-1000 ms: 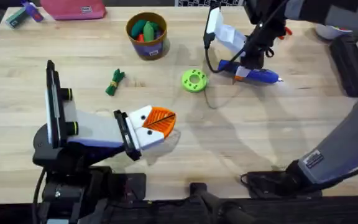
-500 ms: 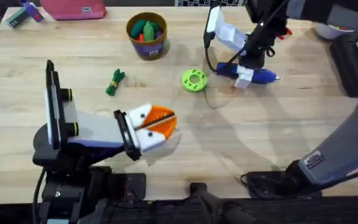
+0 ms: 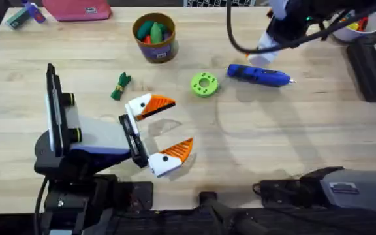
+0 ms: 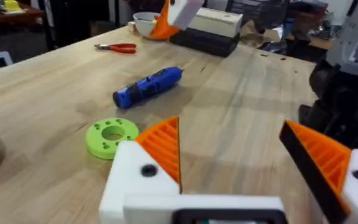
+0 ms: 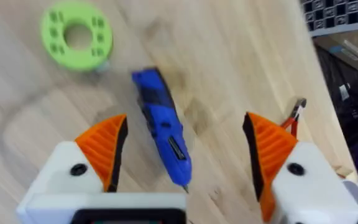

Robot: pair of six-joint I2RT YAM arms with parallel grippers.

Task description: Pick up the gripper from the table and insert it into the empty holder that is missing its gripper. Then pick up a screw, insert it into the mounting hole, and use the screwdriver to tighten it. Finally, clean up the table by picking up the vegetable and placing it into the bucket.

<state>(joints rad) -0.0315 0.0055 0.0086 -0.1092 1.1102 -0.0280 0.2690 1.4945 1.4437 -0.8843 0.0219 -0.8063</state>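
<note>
the screwdriver (image 3: 260, 76) lies flat on the worktop (image 3: 292, 143) in the upper right of the overhead frame, metal tip pointing right. the right gripper (image 5: 182, 155) is up above it with fingers spread wide and nothing in them; in its wrist view the blue body sits in the gap between the two orange pads, touching neither. in the overhead that arm is a dark blur at the top right.

the left gripper (image 3: 164, 129) sits low left of center, its fingers wide open too and empty, one orange pad (image 3: 159, 104) up, one down. its wrist view has the screwdriver (image 4: 148, 88) well ahead of the fingers.

the green disc (image 3: 204, 85) with holes sits between the two grippers, just left of the screwdriver. the vegetable (image 3: 120, 86) lies on the worktop left of the disc, above the left arm. the bucket (image 3: 154, 38) stands at top center with toy veg already inside. red-handled pliers (image 4: 118, 47) and a white bowl (image 4: 146, 23) sit at the far edge.

light wood worktop, pink pouch (image 3: 77, 9) at top left.
</note>
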